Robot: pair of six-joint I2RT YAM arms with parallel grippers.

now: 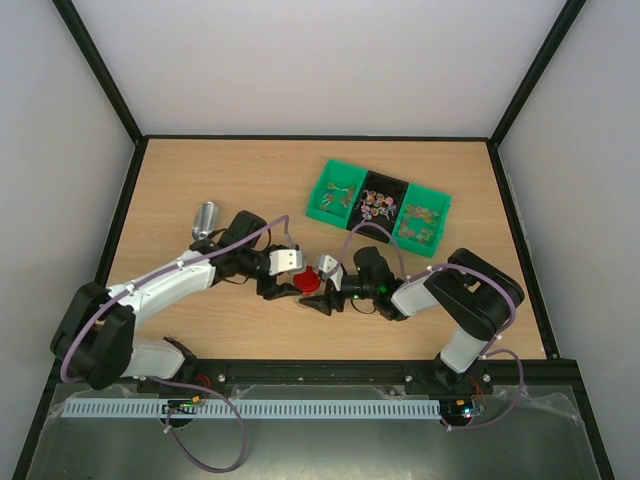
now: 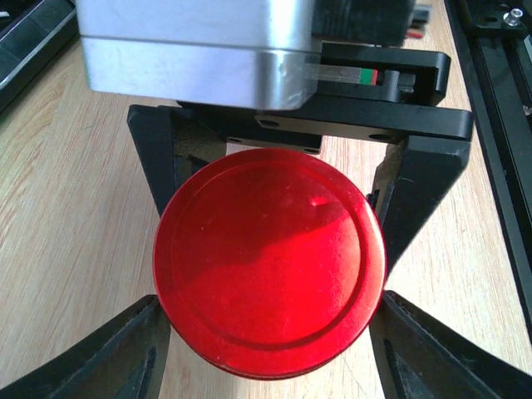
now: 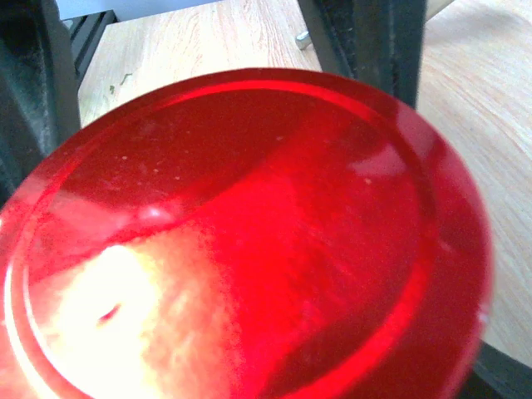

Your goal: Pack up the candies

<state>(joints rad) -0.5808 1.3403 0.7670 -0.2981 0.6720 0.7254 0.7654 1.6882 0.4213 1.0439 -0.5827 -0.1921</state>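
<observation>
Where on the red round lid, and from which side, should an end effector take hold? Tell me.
Pinch the red lid across its full width, with fingers on opposite points of its thin side wall, coming in square to the flat face. It is a plain disc with no knob, so only the rim offers opposing surfaces. The left end effector appears to hold it so.

The red lid (image 3: 249, 241) fills the right wrist view, blurred and cut off below; the candies (image 1: 380, 205) from above are too small to tell apart.
</observation>
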